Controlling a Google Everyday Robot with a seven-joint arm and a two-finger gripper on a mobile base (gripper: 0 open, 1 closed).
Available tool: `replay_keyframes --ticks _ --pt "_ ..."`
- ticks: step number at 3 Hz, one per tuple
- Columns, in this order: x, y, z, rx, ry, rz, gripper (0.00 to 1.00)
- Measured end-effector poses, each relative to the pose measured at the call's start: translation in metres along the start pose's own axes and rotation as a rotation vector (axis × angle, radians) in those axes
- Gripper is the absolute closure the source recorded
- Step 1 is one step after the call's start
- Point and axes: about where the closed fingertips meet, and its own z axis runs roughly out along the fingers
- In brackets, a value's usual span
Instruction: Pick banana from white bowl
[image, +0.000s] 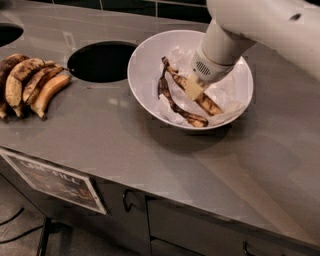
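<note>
Gripper (194, 87) lowered into the white bowl (137, 75), which sits on a grey counter (150, 160) beside a round opening (100, 61). The white arm (260, 25) enters from the upper right. The gripper tip is at the middle of the banana (209, 104), which is angled diagonally over the crumpled paper (227, 90) inside the bowl, stem end toward the far rim; its speckled ends show on either side of the tip. Only one pale block of the tip is visible, so whether the jaws are spread or pinching the banana cannot be told. A thinner, darker curved banana (175, 107) lies just beside it, apparently touching near the upper end. A bunch (30, 85) of larger bananas lies well apart at the counter's left edge. A label (55, 182) is fixed to the cabinet front below.
</note>
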Motion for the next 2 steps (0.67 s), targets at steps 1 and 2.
replay_keyframes --ticks 1,2 --pt "0.002 -0.008 -0.034 0.04 -0.04 0.003 1.0" --pt "0.002 -0.015 -0.059 0.079 -0.072 0.005 1.0"
